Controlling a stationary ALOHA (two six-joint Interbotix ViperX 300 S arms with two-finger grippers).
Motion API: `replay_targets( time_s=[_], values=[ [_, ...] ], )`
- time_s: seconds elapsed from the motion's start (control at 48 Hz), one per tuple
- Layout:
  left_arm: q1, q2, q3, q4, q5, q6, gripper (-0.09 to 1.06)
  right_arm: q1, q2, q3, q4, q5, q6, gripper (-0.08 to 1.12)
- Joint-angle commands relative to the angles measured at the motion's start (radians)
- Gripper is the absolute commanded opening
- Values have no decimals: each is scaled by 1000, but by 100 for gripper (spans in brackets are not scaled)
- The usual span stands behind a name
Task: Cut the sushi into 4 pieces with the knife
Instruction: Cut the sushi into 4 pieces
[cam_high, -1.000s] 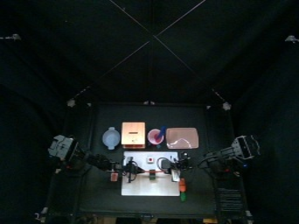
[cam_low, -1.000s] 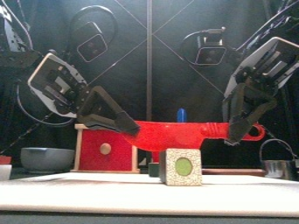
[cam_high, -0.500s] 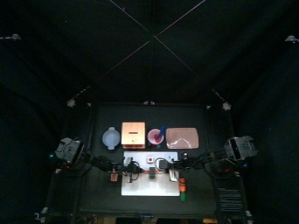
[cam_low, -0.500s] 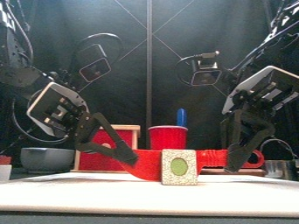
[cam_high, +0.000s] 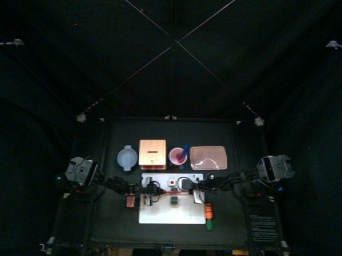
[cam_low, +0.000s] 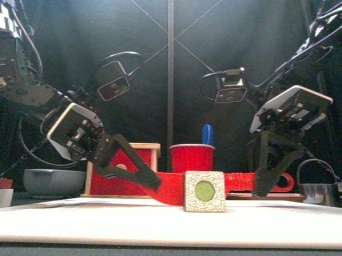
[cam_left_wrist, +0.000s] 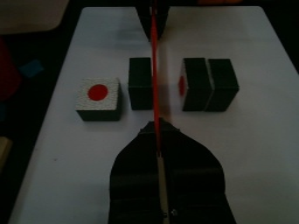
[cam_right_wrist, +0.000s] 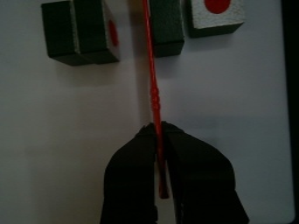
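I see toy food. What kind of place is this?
Probably a robot test booth: black curtains behind, the left gripper and right gripper holding a red knife by toy sushi.

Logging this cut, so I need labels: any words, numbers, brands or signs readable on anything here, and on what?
None can be read. The sushi pieces show only a plain coloured spot on an end face; the red knife, the white cutting board and the red cup carry no print.

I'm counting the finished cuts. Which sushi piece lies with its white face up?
The end piece of the row: it shows a white top with a round centre, while the other blocks show only dark wrap on top.
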Motion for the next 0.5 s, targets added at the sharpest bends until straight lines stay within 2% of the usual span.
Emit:
replay_targets(
  time_s=[0.021,0.125,0.312,0.438,0.5],
  values=[
    [40,-14,26,2,14,11,14,-17,-11,-9,-6,5,3,11],
    [40,-71,35,11,14,11,14,-14,-51,-11,-5,21,3,11],
    [12,-190,37,46,14,11,14,26,-160,-6,5,63,5,11],
    [-9,-224,40,81,14,8,14,64,-216,8,11,71,5,11],
    [-26,-225,37,87,14,5,14,77,-229,17,20,71,5,11]
  ],
)
